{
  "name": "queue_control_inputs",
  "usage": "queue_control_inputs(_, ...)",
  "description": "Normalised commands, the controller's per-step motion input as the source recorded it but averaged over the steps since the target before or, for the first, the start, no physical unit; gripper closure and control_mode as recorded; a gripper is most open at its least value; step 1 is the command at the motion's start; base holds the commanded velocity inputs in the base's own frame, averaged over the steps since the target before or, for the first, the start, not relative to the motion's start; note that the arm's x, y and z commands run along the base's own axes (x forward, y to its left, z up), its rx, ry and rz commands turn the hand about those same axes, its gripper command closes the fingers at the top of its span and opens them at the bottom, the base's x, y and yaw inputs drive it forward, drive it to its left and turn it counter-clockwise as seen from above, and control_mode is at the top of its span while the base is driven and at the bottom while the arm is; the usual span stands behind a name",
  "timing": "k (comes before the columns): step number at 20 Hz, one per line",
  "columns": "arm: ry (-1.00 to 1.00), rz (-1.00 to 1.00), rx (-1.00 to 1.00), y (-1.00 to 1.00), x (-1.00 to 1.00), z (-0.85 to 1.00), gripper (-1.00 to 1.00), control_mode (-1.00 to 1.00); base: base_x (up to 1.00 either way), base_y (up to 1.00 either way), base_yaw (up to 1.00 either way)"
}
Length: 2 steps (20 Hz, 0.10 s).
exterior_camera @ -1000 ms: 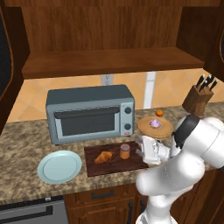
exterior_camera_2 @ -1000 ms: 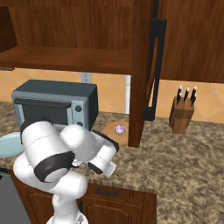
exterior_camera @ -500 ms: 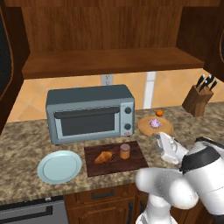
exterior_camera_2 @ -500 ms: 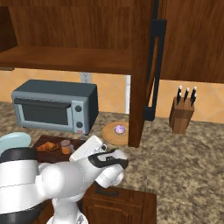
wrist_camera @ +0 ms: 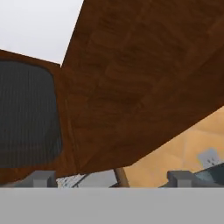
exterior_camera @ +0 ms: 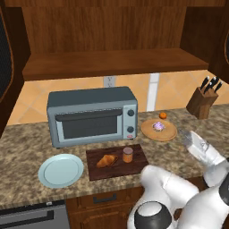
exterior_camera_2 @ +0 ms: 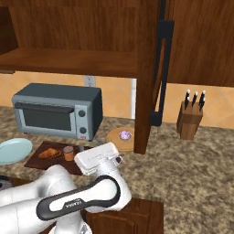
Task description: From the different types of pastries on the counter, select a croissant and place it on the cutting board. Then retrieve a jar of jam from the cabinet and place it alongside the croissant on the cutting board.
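- The croissant (exterior_camera: 106, 160) lies on the cutting board (exterior_camera: 134, 165), with the jam jar (exterior_camera: 128, 154) upright just to its right.
- The board sits on the counter (exterior_camera: 27, 147) before the toaster oven (exterior_camera: 91, 115), between a blue plate (exterior_camera: 60, 170) and a round board (exterior_camera: 166, 133) bearing a pastry (exterior_camera: 158, 126).
- The gripper (wrist_camera: 111, 178) has its fingertips spread wide, empty, pointing up at the cabinet's (wrist_camera: 144, 78) underside.

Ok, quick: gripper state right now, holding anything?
Gripper: open, holding nothing; croissant and jam jar both sit on the cutting board.
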Motion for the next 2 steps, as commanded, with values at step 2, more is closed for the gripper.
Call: queue_control_inputs(2, 0.43, -0.47, 0.17, -0.04, -0.81, 0.87, -1.0, -1.0, 0.0, 0.0, 0.0)
